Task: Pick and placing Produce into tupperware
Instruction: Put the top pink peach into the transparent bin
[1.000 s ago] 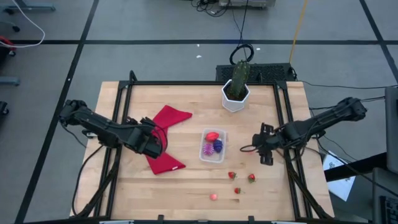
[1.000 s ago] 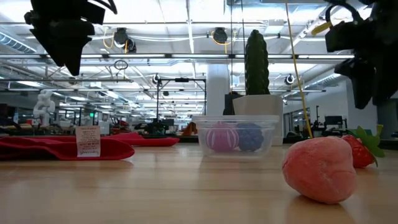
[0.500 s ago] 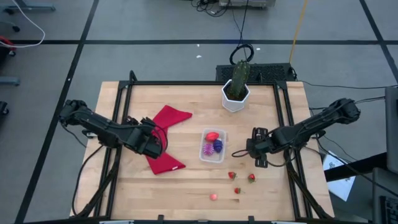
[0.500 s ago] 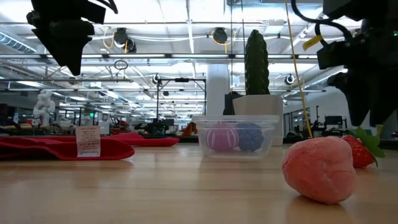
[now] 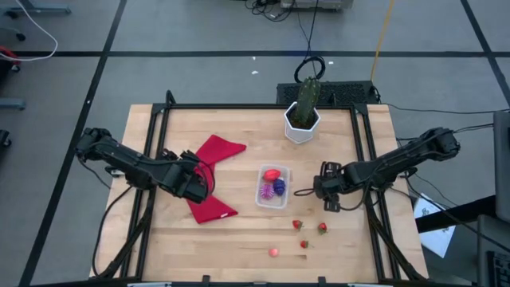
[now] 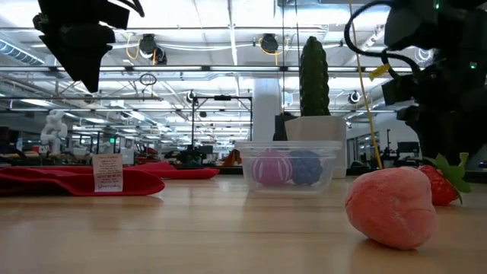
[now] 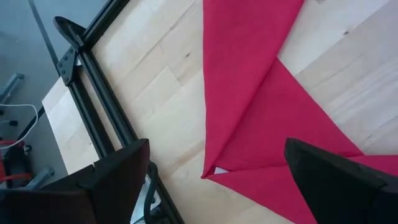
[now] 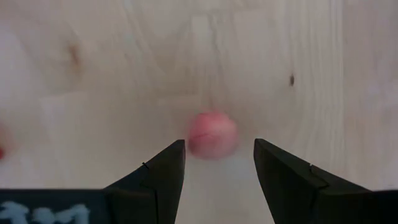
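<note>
Right claw (image 5: 322, 194), jaws apart and empty, hangs beside the tub (image 5: 272, 186). Loose produce lies on the desk (image 5: 239, 239), pink piece (image 8: 212, 134) just ahead of its fingertips. Risk: a misaligned descent nudges the round piece, rolling it away. Left claw (image 5: 194, 182) waits agape over the cloth (image 5: 213, 175).

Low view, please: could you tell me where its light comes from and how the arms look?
Low view: ceiling lamps shine from behind, so the left arm and right arm show as dark silhouettes; high view: even light, faint shadows on the table.

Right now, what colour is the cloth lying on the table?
The cloth is plain red, seen best in the left wrist view.
</note>
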